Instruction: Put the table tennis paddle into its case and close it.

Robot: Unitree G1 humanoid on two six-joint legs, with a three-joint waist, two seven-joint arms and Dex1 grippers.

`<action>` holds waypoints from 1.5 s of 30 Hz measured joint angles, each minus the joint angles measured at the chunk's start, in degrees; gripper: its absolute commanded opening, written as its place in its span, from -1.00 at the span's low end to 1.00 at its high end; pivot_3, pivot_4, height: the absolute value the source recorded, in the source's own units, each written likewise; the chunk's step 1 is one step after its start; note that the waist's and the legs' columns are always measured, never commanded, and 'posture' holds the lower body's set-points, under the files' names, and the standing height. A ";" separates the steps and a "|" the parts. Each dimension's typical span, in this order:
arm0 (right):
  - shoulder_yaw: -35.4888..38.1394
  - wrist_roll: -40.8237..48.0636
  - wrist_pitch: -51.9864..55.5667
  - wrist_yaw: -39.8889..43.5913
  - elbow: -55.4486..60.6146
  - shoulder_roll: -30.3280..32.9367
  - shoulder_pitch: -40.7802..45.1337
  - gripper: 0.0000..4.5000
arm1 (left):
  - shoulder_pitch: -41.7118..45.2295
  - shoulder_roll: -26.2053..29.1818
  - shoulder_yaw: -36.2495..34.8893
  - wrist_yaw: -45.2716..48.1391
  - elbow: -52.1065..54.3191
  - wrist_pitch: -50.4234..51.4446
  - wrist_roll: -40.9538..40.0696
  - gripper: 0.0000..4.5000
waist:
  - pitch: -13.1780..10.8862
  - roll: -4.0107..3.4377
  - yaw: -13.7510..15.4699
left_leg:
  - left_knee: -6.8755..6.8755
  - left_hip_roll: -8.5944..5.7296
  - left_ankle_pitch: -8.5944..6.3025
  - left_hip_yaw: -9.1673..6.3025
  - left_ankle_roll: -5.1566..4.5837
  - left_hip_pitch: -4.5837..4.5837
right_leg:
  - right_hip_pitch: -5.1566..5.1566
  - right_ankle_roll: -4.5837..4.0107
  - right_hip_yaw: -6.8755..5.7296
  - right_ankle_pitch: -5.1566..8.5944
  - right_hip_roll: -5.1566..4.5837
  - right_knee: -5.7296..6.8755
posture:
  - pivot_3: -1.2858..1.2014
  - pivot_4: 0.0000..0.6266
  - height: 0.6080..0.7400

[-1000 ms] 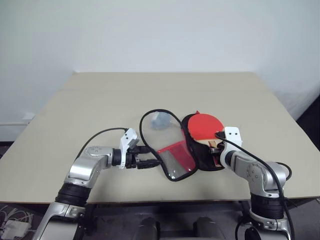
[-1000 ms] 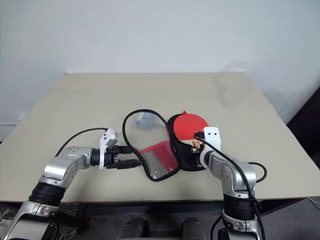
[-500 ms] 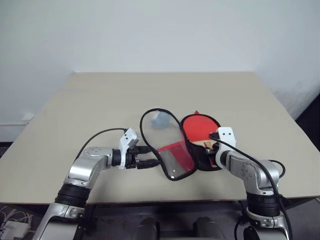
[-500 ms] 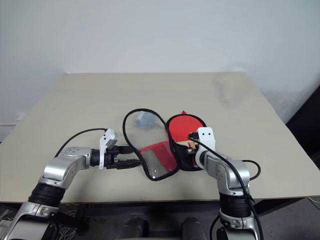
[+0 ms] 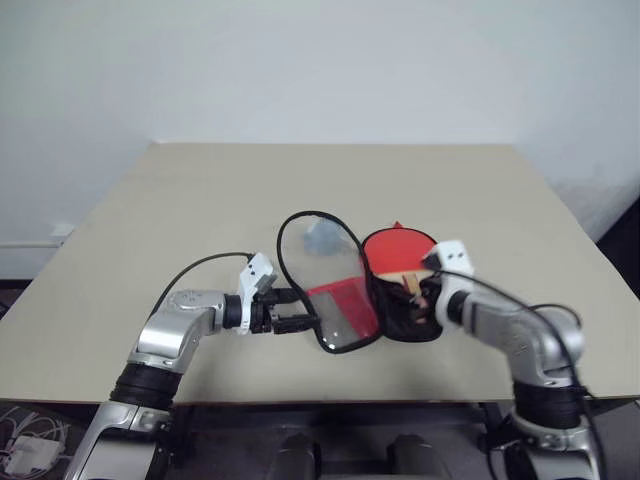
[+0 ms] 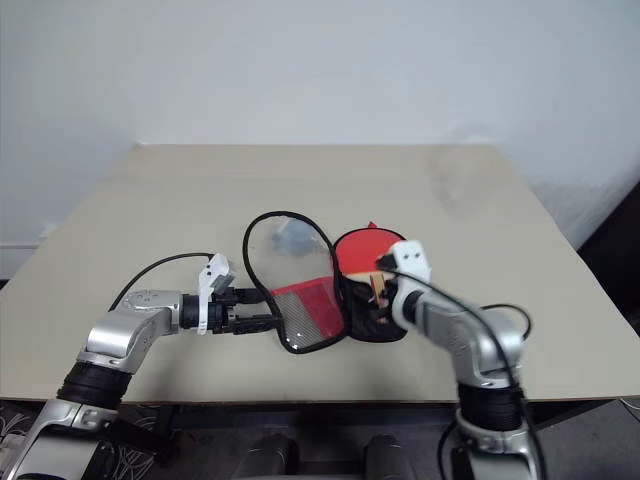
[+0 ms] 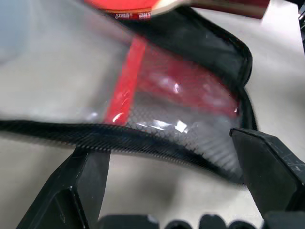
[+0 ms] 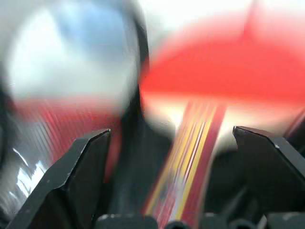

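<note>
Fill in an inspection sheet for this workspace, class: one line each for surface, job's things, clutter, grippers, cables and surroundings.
Surface: beige table, mostly bare.
Job's things: paddle lies in the black half of the open case; flap folded out toward the left, unzipped.
Clutter: small grey-blue lump seen through the flap's clear window.
Grippers: left gripper open, fingers either side of the flap's black rim; right gripper open over the paddle handle, holding nothing.
Cables: black cable loops along each arm.
Surroundings: plain white wall behind.
</note>
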State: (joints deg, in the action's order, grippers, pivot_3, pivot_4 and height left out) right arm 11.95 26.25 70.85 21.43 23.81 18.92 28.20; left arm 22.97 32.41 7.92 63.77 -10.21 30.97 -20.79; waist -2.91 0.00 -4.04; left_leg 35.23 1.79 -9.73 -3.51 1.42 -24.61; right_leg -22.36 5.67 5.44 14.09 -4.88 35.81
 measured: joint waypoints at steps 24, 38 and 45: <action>10.79 3.04 -19.62 -3.09 -19.16 0.58 4.18 0.99 | 14.22 -22.44 5.38 -3.99 -8.29 -3.64 2.59 0.87 | 0.07 0.05 -0.10 | -0.04 -0.02 0.23 0.03 -0.37 -0.02 | 0.08 0.07 0.12 -0.03 0.07 -0.02 | 0.03 -1.00 1.00; 18.14 4.59 -29.76 -12.01 -28.79 -1.40 7.67 0.99 | 9.20 -27.05 4.88 -6.69 -1.03 6.30 -2.37 0.87 | 0.07 0.02 -0.06 | -0.02 -0.03 0.24 0.01 -0.38 -0.02 | 0.15 0.11 0.11 -0.05 0.07 -0.03 | 0.03 -1.00 1.00; 16.35 4.11 -32.04 -12.63 -32.31 -1.70 7.66 0.99 | 9.25 -28.93 5.01 -8.91 -1.58 9.46 -2.79 0.87 | 0.09 -0.11 -0.13 | 0.00 -0.03 0.27 0.01 -0.41 0.00 | 0.15 0.04 0.12 -0.02 0.07 -0.02 | 0.03 -1.00 1.00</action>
State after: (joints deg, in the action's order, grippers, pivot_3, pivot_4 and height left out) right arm 28.30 30.36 38.81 8.79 -8.50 17.22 35.85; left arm 32.22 3.48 12.93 54.86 -11.79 40.42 -23.59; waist -2.82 -0.11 -4.17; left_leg 35.22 1.76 -9.46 -3.50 1.01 -24.61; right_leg -22.21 5.71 5.56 14.07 -4.80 35.79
